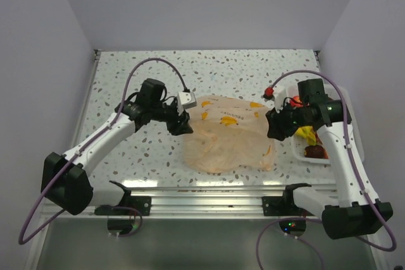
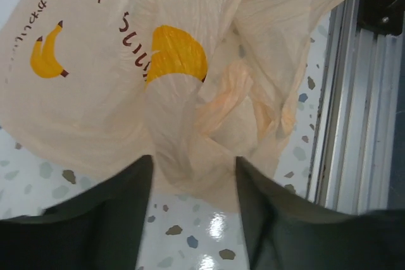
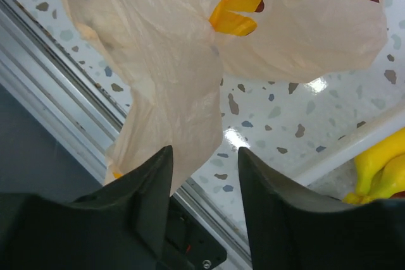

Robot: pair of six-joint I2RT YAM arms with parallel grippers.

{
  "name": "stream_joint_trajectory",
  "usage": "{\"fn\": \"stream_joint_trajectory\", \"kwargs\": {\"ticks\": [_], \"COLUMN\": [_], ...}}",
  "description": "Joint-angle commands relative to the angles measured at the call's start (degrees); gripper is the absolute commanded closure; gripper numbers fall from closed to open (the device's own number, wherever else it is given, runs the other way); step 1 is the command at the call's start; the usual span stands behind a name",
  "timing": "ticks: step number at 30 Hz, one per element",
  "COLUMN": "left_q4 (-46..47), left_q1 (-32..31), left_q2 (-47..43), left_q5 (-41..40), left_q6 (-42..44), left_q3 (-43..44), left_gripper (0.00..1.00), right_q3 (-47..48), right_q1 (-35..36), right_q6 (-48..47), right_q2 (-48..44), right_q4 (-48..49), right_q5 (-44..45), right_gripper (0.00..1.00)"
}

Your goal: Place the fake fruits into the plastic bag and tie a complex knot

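Here the plastic bag (image 1: 226, 136) stands crumpled and puffed up in the middle of the speckled worktop (image 1: 126, 74), just beyond the aluminium rail (image 1: 209, 197) at the near edge, with its yellow banana prints (image 2: 47, 58) facing up. The left gripper (image 1: 183, 124) sits at the bag's left edge. In the left wrist view its fingers stand partly apart, and a bunched fold of the pale peach plastic fills the gap between them; whether they press on it I cannot tell. The right gripper (image 1: 276, 126) is at the bag's right edge, its fingers apart by about as much. The right wrist view shows bare worktop through that gap, while a hanging flap of the bag reaches down against one finger (image 3: 149, 188), so it has hold of nothing. The fake fruits are all over on the right, in the white basket (image 3: 335, 155) beside the bag and partly hidden under the right arm. The yellow banana bunch (image 1: 307, 135) lies near the right gripper, a dark maroon piece (image 1: 314, 151) just nearer the rail, and a red piece (image 1: 269, 93) and an orange-red one (image 1: 295, 100) toward the far side.
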Motion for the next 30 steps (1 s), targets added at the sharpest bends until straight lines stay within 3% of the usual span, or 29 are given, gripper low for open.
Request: {"fn": "stream_joint_trajectory", "kwargs": {"ticks": [1,2,3,5,11,18,20,21,24,30], "left_q4": [0.35,-0.18,-1.14,-2.03,-0.54,5.00,4.21,4.21,5.00,8.07], "left_q1": [-0.66,-0.66,-0.57,-0.66,-0.66,-0.66,-0.57,-0.13,2.14,3.21], "left_q2": [1.00,1.09,0.92,-0.92,-12.34,-19.21,-18.77,-18.86,-18.43,-16.32], "left_q5": [1.81,1.99,1.64,-0.02,-9.06,-24.01,-28.30,-30.16,-34.39,-34.04], "left_q6": [2.79,2.88,2.70,1.39,-7.74,-21.99,-27.00,-28.14,-32.88,-37.73], "left_q3": [0.82,1.00,1.09,0.48,-5.66,-9.63,-9.19,-9.19,-9.80,-9.46], "left_gripper": [0.54,0.68,0.89,1.00,1.00,1.00,1.00,1.00,1.00,1.00], "right_q3": [-0.03,0.50,0.85,2.43,8.75,18.24,24.02,25.19,25.38,18.97], "right_q1": [0.44,0.70,0.88,1.40,3.95,7.73,7.74,7.74,7.65,7.73], "right_q6": [1.87,3.00,3.36,5.12,7.14,9.25,9.52,9.43,9.08,7.76], "right_q2": [1.35,2.48,3.11,5.29,12.33,21.91,25.07,25.26,22.72,14.90], "right_q4": [4.90,7.17,8.32,12.44,21.85,27.68,22.87,21.27,17.40,7.47], "right_q5": [4.52,5.48,6.62,7.60,7.43,6.20,4.71,2.87,0.05,-2.94], "right_gripper": [0.58,0.64,0.75,0.85,1.00,0.98,0.81,0.50,0.02,0.01]}}
